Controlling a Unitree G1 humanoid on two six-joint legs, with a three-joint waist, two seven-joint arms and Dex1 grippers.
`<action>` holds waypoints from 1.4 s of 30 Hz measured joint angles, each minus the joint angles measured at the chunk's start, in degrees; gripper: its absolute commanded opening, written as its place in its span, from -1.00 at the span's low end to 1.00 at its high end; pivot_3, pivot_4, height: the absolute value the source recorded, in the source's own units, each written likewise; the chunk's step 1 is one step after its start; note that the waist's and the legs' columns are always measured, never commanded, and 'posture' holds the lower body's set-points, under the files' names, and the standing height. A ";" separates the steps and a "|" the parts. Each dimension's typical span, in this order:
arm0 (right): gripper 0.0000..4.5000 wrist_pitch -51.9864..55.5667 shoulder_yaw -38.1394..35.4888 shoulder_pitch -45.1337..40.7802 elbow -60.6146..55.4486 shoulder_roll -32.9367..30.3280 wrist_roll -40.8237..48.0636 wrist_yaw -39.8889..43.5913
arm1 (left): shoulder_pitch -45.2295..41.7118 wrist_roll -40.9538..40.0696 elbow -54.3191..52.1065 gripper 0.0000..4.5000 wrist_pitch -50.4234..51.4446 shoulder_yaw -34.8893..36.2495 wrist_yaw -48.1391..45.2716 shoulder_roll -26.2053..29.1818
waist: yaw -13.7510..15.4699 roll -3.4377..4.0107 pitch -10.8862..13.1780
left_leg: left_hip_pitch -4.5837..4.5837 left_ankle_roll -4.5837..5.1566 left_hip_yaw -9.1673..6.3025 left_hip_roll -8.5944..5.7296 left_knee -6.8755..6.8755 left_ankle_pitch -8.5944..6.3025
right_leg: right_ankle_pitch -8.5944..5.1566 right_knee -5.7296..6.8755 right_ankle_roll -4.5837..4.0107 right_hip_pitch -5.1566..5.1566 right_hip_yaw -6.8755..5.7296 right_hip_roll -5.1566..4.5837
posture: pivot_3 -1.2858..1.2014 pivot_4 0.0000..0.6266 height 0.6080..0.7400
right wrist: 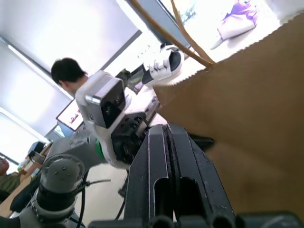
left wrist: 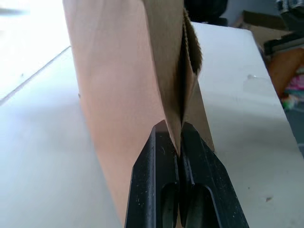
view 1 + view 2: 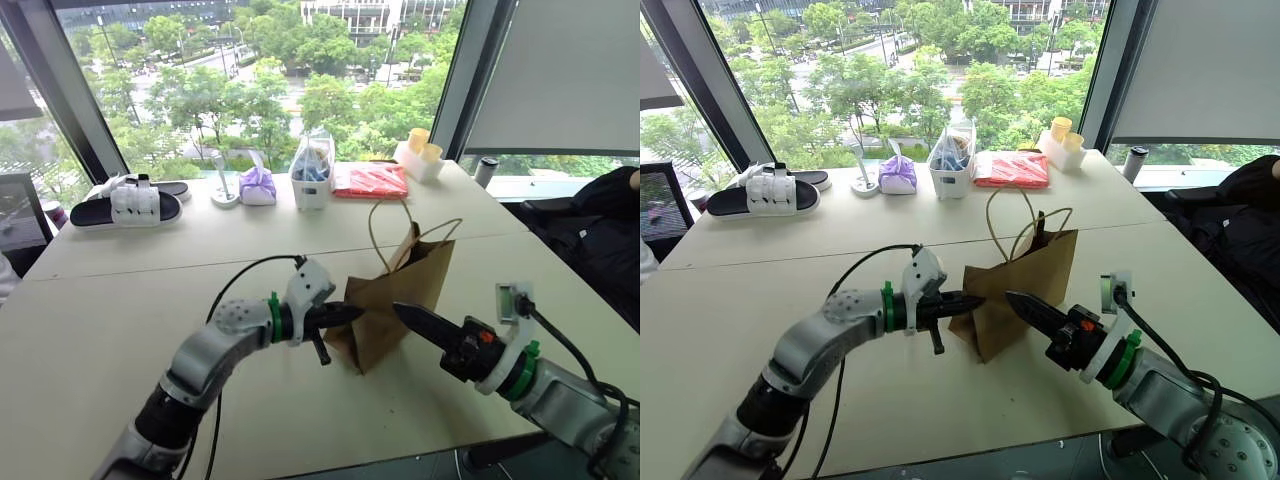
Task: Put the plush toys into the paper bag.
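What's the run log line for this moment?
left gripper: shut on paper bag edge | right gripper: shut, empty, beside bag | bag: upright on table

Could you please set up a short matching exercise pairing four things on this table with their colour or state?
Things:
1. paper bag
2. left pincer
3. sandal
4. cloth bundle

States:
A. purple, at the window edge
B. brown, standing upright, handles up
C. black and white, far left of the table
D. shut on the bag's edge

Pairs: 1-B, 2-D, 3-C, 4-A
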 measured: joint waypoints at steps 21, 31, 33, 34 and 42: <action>-1.00 -3.34 0.71 6.60 -0.67 1.50 -4.45 2.10 | -28.26 15.46 68.98 0.15 -51.01 1.67 -28.55 -7.91 | -0.04 -0.05 0.00 | -0.25 0.16 -0.11 -0.10 0.13 -0.08 | 0.00 -0.03 0.07 -0.14 -0.11 -0.01 | 0.03 -0.52 1.00; -1.00 -2.88 2.20 6.39 -0.70 0.07 -5.19 3.88 | -27.84 16.40 65.77 0.98 -51.89 6.22 -25.07 -5.36 | -0.35 -0.05 0.00 | -0.22 0.16 -0.14 -0.08 0.12 -0.08 | 0.00 0.06 0.08 -0.18 -0.10 0.00 | 0.03 -0.52 1.00; -1.00 -2.50 2.96 6.33 -0.67 -0.22 -5.72 4.72 | -24.87 15.31 58.53 0.98 -47.80 7.81 -24.99 -2.39 | -0.61 -0.02 -0.02 | -0.17 0.16 -0.15 -0.04 0.07 -0.08 | 0.00 0.09 0.08 -0.18 -0.09 0.02 | 0.03 -0.52 1.00; -1.00 -2.25 3.54 6.24 -0.59 -0.42 -6.10 5.13 | -22.73 14.41 54.59 0.98 -44.54 8.72 -24.91 -0.92 | -0.64 0.00 -0.03 | -0.14 0.16 -0.16 0.00 0.05 -0.08 | 0.00 0.10 0.08 -0.17 -0.08 0.02 | 0.03 -0.52 1.00; -1.00 -1.20 4.08 6.57 4.17 -1.72 -9.56 7.04 | 13.45 -3.93 3.70 0.98 -0.39 23.66 -9.76 11.14 | -1.13 0.10 0.00 | -0.10 0.21 -0.35 0.02 0.00 -0.12 | -0.01 0.04 0.05 -0.15 0.11 0.01 | 0.03 -0.52 1.00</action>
